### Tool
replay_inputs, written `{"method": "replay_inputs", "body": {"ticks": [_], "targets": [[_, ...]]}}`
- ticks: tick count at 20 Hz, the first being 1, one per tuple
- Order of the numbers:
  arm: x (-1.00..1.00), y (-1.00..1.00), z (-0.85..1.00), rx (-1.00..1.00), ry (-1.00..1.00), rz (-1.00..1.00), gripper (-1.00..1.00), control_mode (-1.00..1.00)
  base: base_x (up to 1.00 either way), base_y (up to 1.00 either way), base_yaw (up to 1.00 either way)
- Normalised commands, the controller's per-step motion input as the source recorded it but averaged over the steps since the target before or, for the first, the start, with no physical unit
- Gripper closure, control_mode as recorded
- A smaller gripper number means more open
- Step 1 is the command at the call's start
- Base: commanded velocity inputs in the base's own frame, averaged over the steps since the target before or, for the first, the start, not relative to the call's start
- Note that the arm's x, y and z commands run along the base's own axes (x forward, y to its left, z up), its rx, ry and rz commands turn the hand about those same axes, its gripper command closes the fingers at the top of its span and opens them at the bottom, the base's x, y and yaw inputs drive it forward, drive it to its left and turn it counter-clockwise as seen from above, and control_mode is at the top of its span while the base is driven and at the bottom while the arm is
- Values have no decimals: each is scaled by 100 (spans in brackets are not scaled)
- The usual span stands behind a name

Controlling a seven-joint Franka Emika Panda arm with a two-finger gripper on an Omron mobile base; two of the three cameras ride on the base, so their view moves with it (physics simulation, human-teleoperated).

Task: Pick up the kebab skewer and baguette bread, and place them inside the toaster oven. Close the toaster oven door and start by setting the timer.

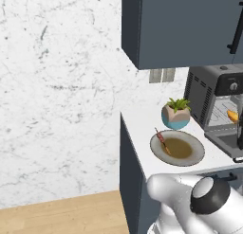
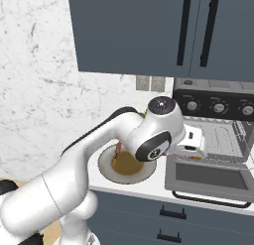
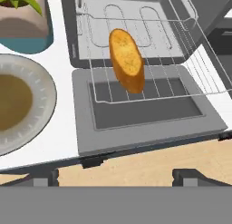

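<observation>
The baguette bread [image 3: 127, 60] lies slantwise on the wire rack [image 3: 181, 78], which reaches out over the dropped door [image 3: 149, 123] of the toaster oven [image 2: 213, 107]. My gripper [image 3: 118, 177] hangs open above the door's front edge, nothing between its fingertips [image 3: 190, 175]. The loaf is apart from them, further in. From the left base view the baguette bread [image 1: 232, 115] shows inside the toaster oven [image 1: 211, 93]. The kebab skewer [image 1: 162, 140] rests on the left rim of the round plate [image 1: 194, 155], left of the oven.
A potted plant [image 1: 176, 113] stands behind the plate, beside the oven's vented side. Dark wall cabinets [image 2: 149, 30] hang overhead. Three knobs [image 2: 218, 107] line the oven's top front. The counter's front edge [image 3: 41, 157] drops to wooden floor just below the open door.
</observation>
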Motion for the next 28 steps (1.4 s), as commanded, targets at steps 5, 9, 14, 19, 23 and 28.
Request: {"method": "replay_inputs", "body": {"ticks": [5, 9, 14, 19, 23, 28], "targets": [[-80, 100, 0, -7, -2, -2, -100, -100, 0, 0, 0], [-13, 100, 0, -3, -1, 0, -100, -100, 0, 0, 0], [16, 100, 1, 0, 7, 2, -100, -100, 0, 0, 0], [24, 84, 0, 5, 17, 8, -100, -100, 0, 0, 0], [31, 57, 0, 10, 21, 15, -100, -100, 0, 0, 0], [19, 56, -2, 9, 9, 13, -100, -100, 0, 0, 0]]}}
